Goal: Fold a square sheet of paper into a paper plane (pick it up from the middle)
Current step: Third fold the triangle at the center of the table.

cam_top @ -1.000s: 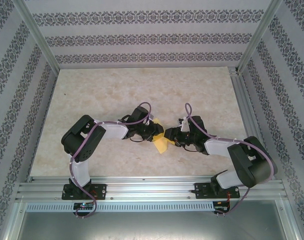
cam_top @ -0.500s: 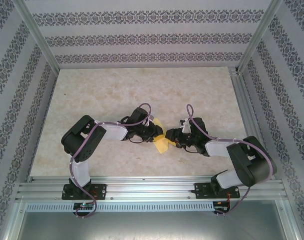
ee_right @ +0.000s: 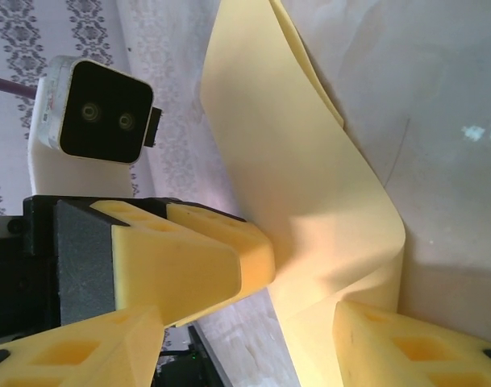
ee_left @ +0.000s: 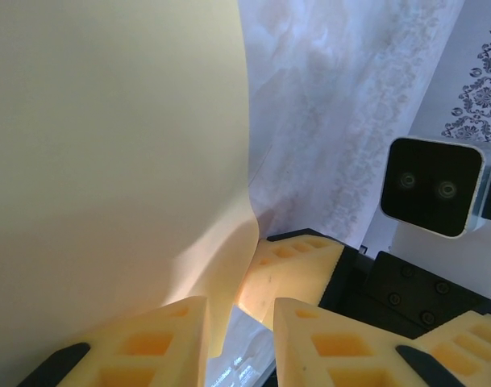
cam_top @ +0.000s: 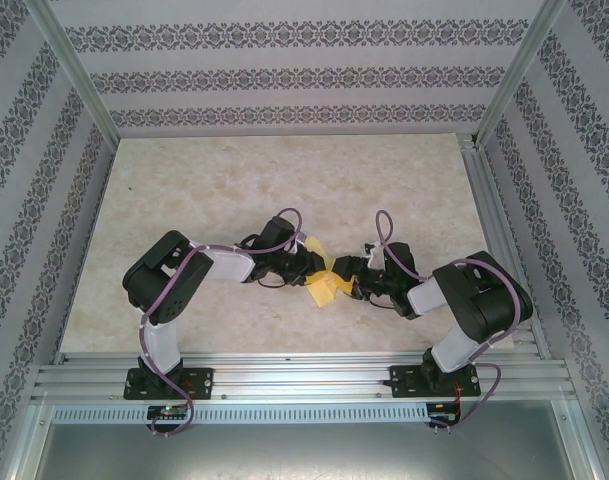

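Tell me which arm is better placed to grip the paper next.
Left, probably: the sheet of paper runs between the close-set fingers of the left gripper; the right gripper stands wide open around it.

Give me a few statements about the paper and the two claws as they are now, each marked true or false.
1. The sheet of paper is pale yellow. True.
2. It lies flat on the table. False: it is bent and raised between the claws.
3. The right claw is shut. False: its jaws stand wide apart, with the paper between them.
4. The left claw and the right claw meet at the paper. True.
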Action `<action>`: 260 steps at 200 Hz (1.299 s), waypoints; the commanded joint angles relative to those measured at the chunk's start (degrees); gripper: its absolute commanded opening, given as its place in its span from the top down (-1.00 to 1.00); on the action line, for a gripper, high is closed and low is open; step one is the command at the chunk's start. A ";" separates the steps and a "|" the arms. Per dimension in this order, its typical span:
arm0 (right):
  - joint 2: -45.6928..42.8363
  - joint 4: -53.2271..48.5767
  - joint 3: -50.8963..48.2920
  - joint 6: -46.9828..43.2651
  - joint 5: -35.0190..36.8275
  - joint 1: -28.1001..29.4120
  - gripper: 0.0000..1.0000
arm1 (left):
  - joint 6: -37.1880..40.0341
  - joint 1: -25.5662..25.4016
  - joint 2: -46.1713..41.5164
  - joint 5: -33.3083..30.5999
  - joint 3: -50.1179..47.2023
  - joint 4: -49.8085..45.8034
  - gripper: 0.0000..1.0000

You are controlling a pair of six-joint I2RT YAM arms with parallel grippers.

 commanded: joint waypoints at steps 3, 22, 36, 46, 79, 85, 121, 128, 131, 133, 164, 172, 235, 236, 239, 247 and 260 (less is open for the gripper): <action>3.14 11.12 -0.62 4.40 1.65 -0.71 -0.26 | -0.02 -1.93 -0.16 4.25 0.18 2.18 0.42; 4.00 12.78 -1.00 5.14 1.87 -0.77 -0.39 | 0.09 -1.96 -0.29 3.62 -0.36 1.82 0.42; 3.77 12.63 -1.38 5.17 2.45 -0.97 -0.42 | 0.14 -1.96 -0.41 3.35 -0.55 1.64 0.42; 3.50 12.06 -1.46 4.78 2.51 -1.06 -0.43 | 0.27 -2.03 -0.18 3.45 -0.47 1.56 0.42; 2.69 11.91 -2.13 5.22 3.21 -1.67 -0.43 | 1.67 -2.30 -0.09 3.58 0.23 -0.57 0.43; 2.69 12.31 -2.24 5.48 3.36 -1.66 -0.43 | 2.01 -2.38 -0.10 3.51 0.34 -1.00 0.43; 1.54 12.66 -2.61 6.06 3.56 -2.16 -0.45 | 4.06 -2.57 -0.41 1.99 0.66 -4.67 0.45; 0.93 12.05 -2.53 5.86 3.50 -2.20 -0.46 | 4.04 -2.57 -0.44 1.68 0.52 -4.49 0.46; 0.64 11.54 -2.52 5.76 3.48 -2.21 -0.46 | 4.01 -2.57 -0.46 1.57 0.46 -4.51 0.47; 0.42 11.17 -2.48 5.70 3.52 -2.21 -0.46 | 3.99 -2.57 -0.50 1.51 0.49 -4.57 0.48; -3.63 3.10 -2.17 2.28 4.57 -2.47 -0.48 | 3.97 -2.57 -1.80 -0.58 -0.29 -4.40 0.50; -4.11 1.57 -1.92 1.65 4.62 -2.46 -0.49 | 3.89 -2.57 -1.52 0.05 -0.01 -3.68 0.49; -0.85 6.00 -1.24 3.74 3.32 -2.39 -0.50 | 3.13 -2.84 -1.20 1.80 0.94 -0.82 0.39; -0.75 6.25 -1.27 3.94 3.27 -2.39 -0.49 | 3.16 -2.88 -1.21 1.79 0.94 -0.82 0.39; -0.56 7.04 -1.36 4.29 3.22 -2.39 -0.50 | 3.19 -2.84 -1.13 1.85 0.94 -0.88 0.39; -0.09 8.93 -1.54 5.25 2.96 -2.38 -0.50 | 3.20 -2.84 -1.03 1.96 1.05 -1.00 0.39; 0.31 10.60 -1.73 6.12 2.69 -2.38 -0.50 | 3.18 -2.84 -0.86 1.90 0.99 -0.94 0.39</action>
